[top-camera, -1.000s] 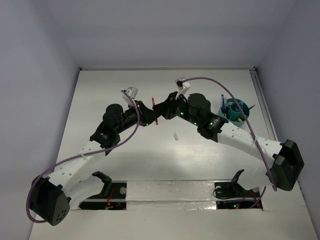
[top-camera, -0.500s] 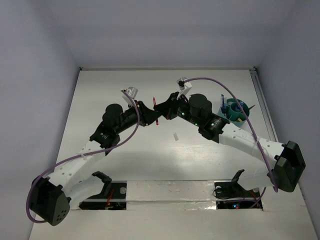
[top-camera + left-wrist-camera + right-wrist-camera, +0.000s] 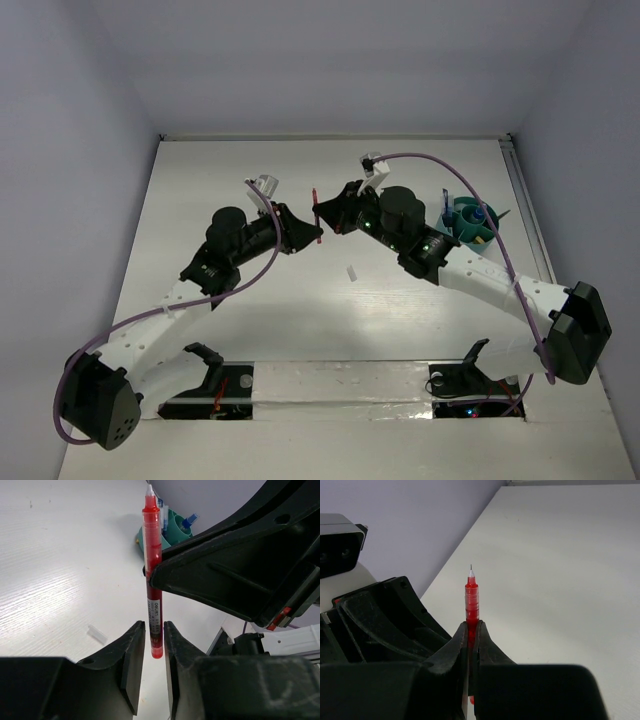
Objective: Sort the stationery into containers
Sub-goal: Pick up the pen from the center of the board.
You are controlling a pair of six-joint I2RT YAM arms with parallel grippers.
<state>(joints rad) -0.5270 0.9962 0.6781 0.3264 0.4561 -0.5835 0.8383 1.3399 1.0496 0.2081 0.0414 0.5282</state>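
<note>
Now, on the left side, the left arm's black two-finger end effector [image 3: 152, 630] reaches toward the middle of the white flat bench [image 3: 230, 170]. Its fingers [image 3: 131, 650] are apart. The bottom end of a thin red plastic pen [image 3: 152, 540] hangs between them, and a thin gap shows on each side of it. In the left wrist view the pen stands straight, with its fine tip at 12 o'clock.

Just to the right, the right arm's black two-finger end effector [image 3: 471, 626] is clamped tight on the middle of the red pen. The pen is up in the air above the middle of the bench, between the two arms.

A tiny white oblong piece [image 3: 352, 272] lies flat on the bench at about 5 o'clock from the pen, well apart from both end effectors.

Farther right, at about 3 o'clock from the pen, a round teal plastic tub [image 3: 468, 234] stands near the right edge of the bench. Some blue pens [image 3: 190, 520] stick up out of it.
</note>
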